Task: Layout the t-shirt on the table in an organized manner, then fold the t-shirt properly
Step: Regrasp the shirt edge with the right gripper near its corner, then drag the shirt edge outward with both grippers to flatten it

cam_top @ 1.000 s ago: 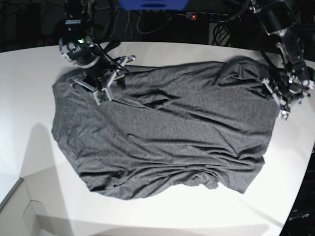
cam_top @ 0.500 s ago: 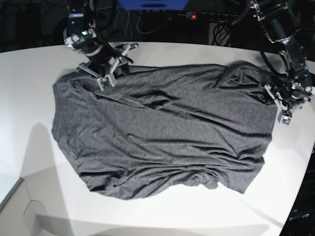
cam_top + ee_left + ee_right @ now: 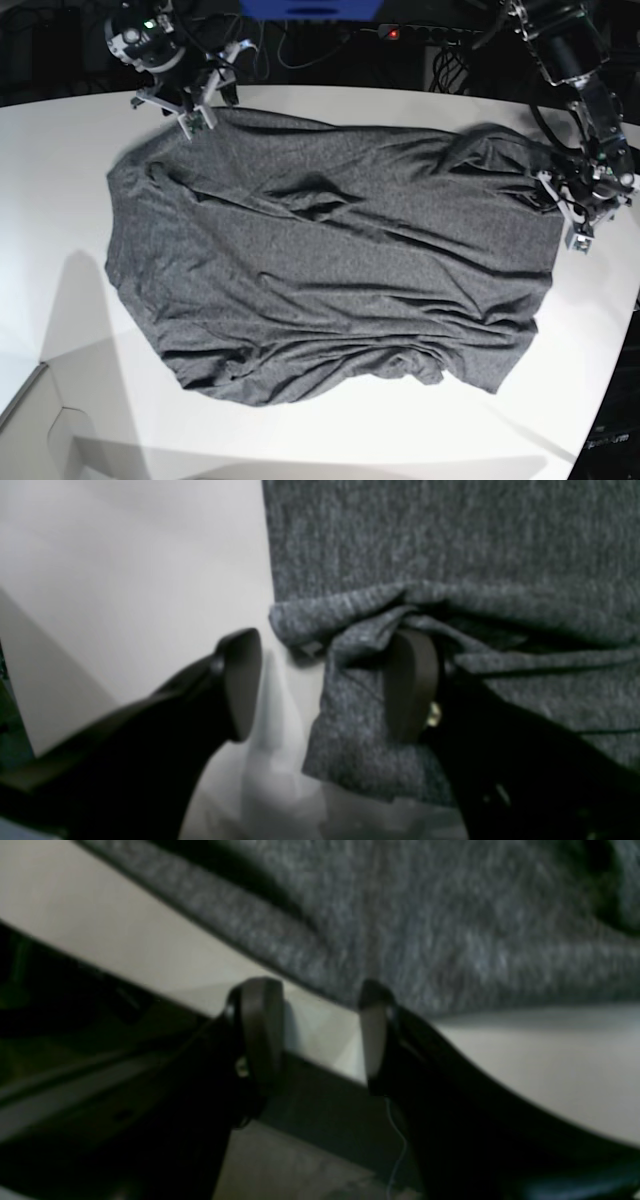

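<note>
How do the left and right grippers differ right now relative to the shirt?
The left gripper straddles a bunched edge of the t-shirt, one finger on the fabric; the right gripper sits at the table edge, just off the cloth. The left's jaws stand wider than the right's. Both are open, gripping nothing.

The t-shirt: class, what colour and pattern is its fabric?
Dark heather grey, finely speckled t-shirt; clearest in the left wrist view.

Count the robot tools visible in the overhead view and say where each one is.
2. The right tool is at the t-shirt's far left corner; the left tool is at its right edge. None seems hidden.
</note>
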### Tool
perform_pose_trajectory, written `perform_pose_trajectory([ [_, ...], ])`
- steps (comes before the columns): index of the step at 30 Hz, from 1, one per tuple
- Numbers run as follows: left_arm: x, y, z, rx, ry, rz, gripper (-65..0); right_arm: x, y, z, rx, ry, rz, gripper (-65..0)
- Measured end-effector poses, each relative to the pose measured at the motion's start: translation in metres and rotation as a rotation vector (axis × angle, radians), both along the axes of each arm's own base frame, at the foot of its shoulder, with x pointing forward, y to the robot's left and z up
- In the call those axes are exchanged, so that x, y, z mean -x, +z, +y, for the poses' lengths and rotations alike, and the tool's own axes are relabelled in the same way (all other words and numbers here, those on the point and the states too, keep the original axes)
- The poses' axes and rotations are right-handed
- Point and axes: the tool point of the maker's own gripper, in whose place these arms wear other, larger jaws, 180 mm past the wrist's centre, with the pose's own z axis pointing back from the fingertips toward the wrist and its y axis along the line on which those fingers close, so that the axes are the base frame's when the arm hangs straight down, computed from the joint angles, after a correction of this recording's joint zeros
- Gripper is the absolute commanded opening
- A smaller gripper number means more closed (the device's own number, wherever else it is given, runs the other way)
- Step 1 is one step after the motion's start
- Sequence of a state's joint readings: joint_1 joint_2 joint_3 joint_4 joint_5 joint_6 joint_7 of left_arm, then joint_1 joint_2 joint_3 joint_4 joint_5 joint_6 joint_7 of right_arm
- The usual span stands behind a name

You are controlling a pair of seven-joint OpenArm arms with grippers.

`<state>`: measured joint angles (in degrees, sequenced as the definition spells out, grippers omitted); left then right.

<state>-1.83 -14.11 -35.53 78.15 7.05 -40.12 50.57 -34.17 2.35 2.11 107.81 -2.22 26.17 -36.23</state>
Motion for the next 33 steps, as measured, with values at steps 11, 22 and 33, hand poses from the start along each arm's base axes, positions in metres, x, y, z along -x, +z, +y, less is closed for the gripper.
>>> perform_pose_trajectory([
  [11,0.000,0.000,0.000,-0.001,0.000,0.000,-27.6,-0.013,0.029,-0.005,0.028,-0.023,-0.069,-38.9],
  [22,0.001,0.000,0.000,-0.002,0.000,0.001,-27.6,-0.060,0.022,0.040,-0.040,0.080,-0.118,-32.5],
  [33,0.001,0.000,0.000,-0.002,0.001,0.003,-27.6,-0.049,-0.004,0.038,-0.060,0.075,-0.070,-60.7],
])
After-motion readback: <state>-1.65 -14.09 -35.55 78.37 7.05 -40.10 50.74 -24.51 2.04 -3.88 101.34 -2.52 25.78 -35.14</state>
